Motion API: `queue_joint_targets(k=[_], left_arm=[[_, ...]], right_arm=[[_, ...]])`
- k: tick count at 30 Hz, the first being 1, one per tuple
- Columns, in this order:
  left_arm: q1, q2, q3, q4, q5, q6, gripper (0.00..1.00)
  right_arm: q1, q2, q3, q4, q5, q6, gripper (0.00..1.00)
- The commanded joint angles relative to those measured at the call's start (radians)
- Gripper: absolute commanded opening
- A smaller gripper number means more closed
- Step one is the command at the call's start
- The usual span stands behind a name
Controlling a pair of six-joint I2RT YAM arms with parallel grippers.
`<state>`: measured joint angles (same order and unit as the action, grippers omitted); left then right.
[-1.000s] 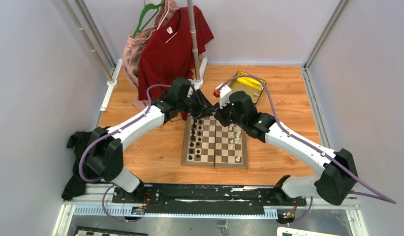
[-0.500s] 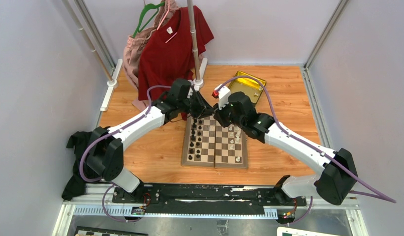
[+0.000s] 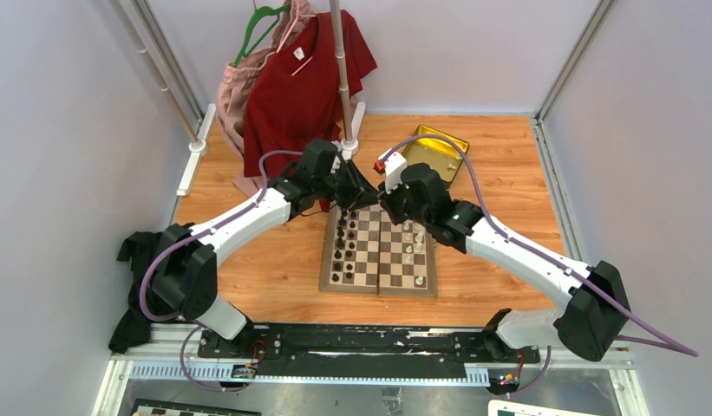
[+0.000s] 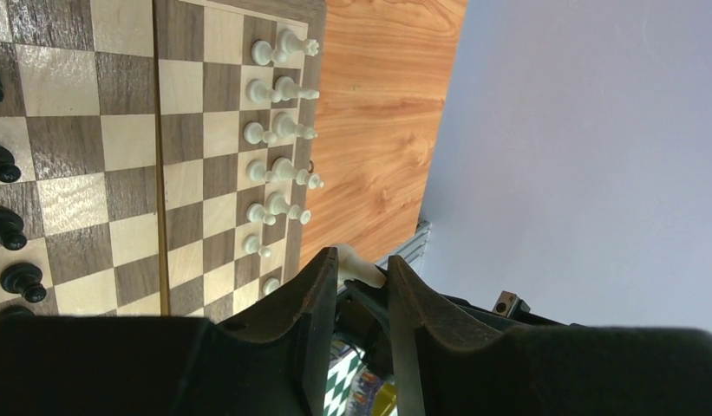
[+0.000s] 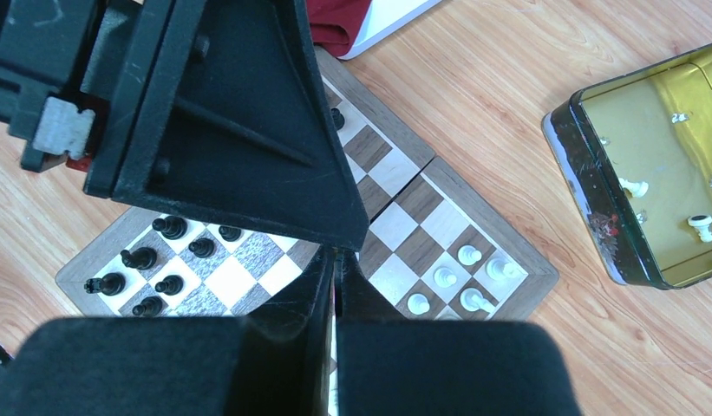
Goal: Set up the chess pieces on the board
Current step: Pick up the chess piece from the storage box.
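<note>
Right fingers (image 5: 313, 295) sit pressed together above the board (image 3: 362, 284), its seam running near-to-far.

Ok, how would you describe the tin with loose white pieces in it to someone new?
On the wooden table, find the chessboard in the middle and look just past its far right corner. The tin sits there off the board: shiny gold, rectangular, open-topped, with a few white pieces lying inside, the only metal box on the table.

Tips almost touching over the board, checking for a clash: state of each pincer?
Left pincer: jaws slightly apart, pale bit between them; whether gripped, cannot tell.
Right pincer: closed, nothing visible held.
</note>
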<state>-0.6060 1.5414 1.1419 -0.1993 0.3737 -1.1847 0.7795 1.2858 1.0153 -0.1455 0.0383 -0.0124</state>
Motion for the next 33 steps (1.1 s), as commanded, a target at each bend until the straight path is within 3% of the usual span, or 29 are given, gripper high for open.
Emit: queue_joint_targets(k=[1, 5, 9, 20, 33], left_arm=[[-0.017, -0.028, -0.010, -0.023, 0.028, 0.022, 0.30], [-0.018, -0.019, -0.014, -0.003, 0.038, 0.020, 0.19], [-0.020, -0.010, -0.014, 0.010, 0.052, 0.018, 0.17], [-0.020, -0.008, -0.017, 0.015, 0.061, 0.024, 0.00], [-0.020, -0.015, 0.058, -0.158, -0.055, 0.219, 0.00]], right_arm=[[0.013, -0.010, -0.002, 0.044, 0.037, -0.009, 0.00], [0.012, -0.005, 0.002, 0.043, 0.032, -0.006, 0.00], [0.015, -0.005, 0.004, 0.045, 0.029, -0.004, 0.00], [0.023, -0.008, 0.015, 0.041, 0.031, -0.013, 0.00], [0.034, -0.109, 0.009, -0.041, 0.052, 0.006, 0.02]])
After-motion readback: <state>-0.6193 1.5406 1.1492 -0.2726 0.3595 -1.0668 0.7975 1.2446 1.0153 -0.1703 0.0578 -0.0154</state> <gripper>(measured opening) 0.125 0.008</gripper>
